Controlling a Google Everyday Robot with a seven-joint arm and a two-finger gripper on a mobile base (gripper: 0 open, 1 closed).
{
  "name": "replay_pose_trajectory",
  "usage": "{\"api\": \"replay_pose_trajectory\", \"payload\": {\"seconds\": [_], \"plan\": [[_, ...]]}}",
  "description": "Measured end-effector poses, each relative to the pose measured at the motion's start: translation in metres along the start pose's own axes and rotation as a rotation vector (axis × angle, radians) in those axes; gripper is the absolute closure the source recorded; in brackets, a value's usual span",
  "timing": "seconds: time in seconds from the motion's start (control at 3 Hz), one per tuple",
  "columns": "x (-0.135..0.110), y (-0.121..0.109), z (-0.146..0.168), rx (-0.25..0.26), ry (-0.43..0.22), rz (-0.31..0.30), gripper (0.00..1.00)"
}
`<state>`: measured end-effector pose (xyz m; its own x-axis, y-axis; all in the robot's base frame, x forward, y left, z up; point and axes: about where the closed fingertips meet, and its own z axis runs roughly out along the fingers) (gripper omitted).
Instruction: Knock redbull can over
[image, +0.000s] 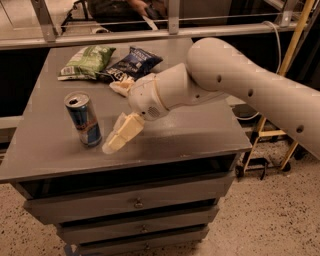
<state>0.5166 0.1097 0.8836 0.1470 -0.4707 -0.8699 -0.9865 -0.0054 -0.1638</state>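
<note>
The redbull can (83, 119) stands upright on the left part of the grey cabinet top (185, 135); it is blue and silver with an open silver top. My gripper (118, 138) hangs low over the top just right of the can, its cream fingertips close to the can's base. I cannot tell if it touches the can. The white arm reaches in from the right.
A green snack bag (86, 61) and a dark blue snack bag (133, 62) lie at the back of the cabinet top. A metal rail (150, 35) runs behind. Drawers (135, 202) are below. A yellow frame (280, 135) stands on the floor at right.
</note>
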Motion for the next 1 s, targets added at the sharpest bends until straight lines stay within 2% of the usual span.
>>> {"api": "replay_pose_trajectory", "payload": {"seconds": [0.33, 0.67, 1.0], "plan": [[-0.001, 0.012, 0.036, -0.088, -0.084, 0.007, 0.0], [-0.004, 0.026, 0.06, -0.149, -0.149, 0.002, 0.0], [-0.004, 0.027, 0.062, -0.154, -0.155, 0.001, 0.0]]}}
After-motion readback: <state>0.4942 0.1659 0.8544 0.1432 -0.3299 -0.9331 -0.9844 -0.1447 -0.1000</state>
